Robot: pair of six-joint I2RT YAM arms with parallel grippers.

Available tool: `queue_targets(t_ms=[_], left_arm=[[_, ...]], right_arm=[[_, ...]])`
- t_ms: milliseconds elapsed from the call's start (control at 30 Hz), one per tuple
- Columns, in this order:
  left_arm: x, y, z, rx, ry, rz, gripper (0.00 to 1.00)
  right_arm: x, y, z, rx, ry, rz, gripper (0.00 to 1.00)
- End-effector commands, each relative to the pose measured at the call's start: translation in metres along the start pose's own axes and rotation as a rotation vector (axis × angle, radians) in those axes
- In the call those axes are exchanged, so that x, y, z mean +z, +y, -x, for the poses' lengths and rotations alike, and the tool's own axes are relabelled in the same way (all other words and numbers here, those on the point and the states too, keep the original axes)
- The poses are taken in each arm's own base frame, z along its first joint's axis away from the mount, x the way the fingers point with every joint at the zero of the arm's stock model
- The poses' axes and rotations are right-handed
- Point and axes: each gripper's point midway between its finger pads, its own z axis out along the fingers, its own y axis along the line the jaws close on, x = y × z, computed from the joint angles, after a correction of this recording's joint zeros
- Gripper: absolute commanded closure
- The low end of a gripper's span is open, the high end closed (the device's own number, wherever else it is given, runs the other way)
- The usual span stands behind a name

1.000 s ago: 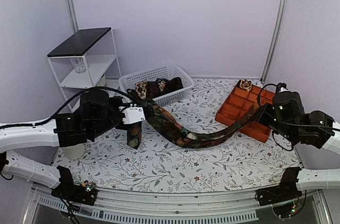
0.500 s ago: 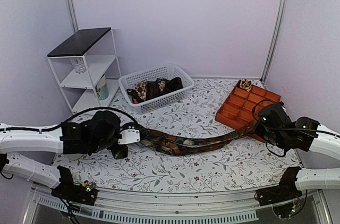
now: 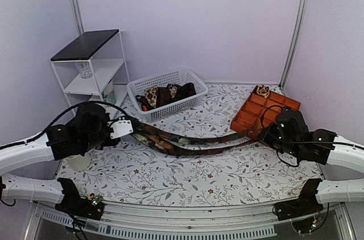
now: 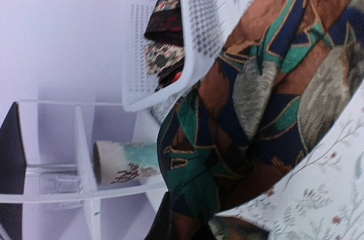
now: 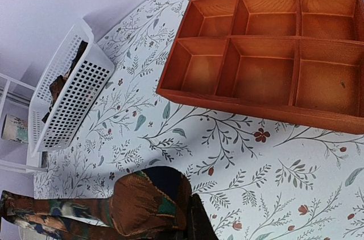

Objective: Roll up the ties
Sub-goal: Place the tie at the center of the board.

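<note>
A long tie (image 3: 187, 143) in brown, green and navy print hangs stretched between my two grippers just above the table. My left gripper (image 3: 129, 127) is shut on its wide end, which fills the left wrist view (image 4: 256, 92) and hides the fingers. My right gripper (image 3: 266, 133) is shut on the narrow end (image 5: 145, 203) in front of the orange tray. Several more ties (image 3: 165, 93) lie bunched in the white basket (image 3: 176, 106). A rolled tan spotted tie (image 3: 263, 90) sits in a far compartment of the tray.
The orange compartment tray (image 3: 253, 118) stands at the right, also in the right wrist view (image 5: 267, 52). The white basket also shows in the left wrist view (image 4: 193, 29). A white shelf unit (image 3: 91, 69) with a patterned cup (image 4: 114, 163) stands at the back left. The tablecloth has a floral print.
My left gripper has moved left and back with the wide end. The right gripper has shifted slightly left. The tie now hangs straighter between them.
</note>
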Motion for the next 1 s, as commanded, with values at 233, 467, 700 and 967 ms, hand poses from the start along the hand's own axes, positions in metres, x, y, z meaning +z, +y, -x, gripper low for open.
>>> queue_targets(t_ms=[233, 467, 700, 967], left_arm=[[0.013, -0.136, 0.089, -0.173, -0.175, -0.404, 1.0], [0.006, -0.18, 0.113, -0.321, -0.185, -0.6, 0.82], [-0.02, -0.186, 0.125, -0.43, -0.207, -0.755, 0.59], [-0.015, -0.135, 0.122, -0.706, -0.217, -0.704, 0.58]], right_arm=[[-0.01, -0.067, -0.001, 0.047, -0.062, -0.245, 1.0], [-0.034, -0.111, 0.012, 0.192, -0.191, -0.38, 0.97], [-0.051, -0.122, 0.025, 0.288, -0.266, -0.376, 0.64], [-0.056, -0.113, 0.028, 0.404, -0.263, -0.316, 0.6]])
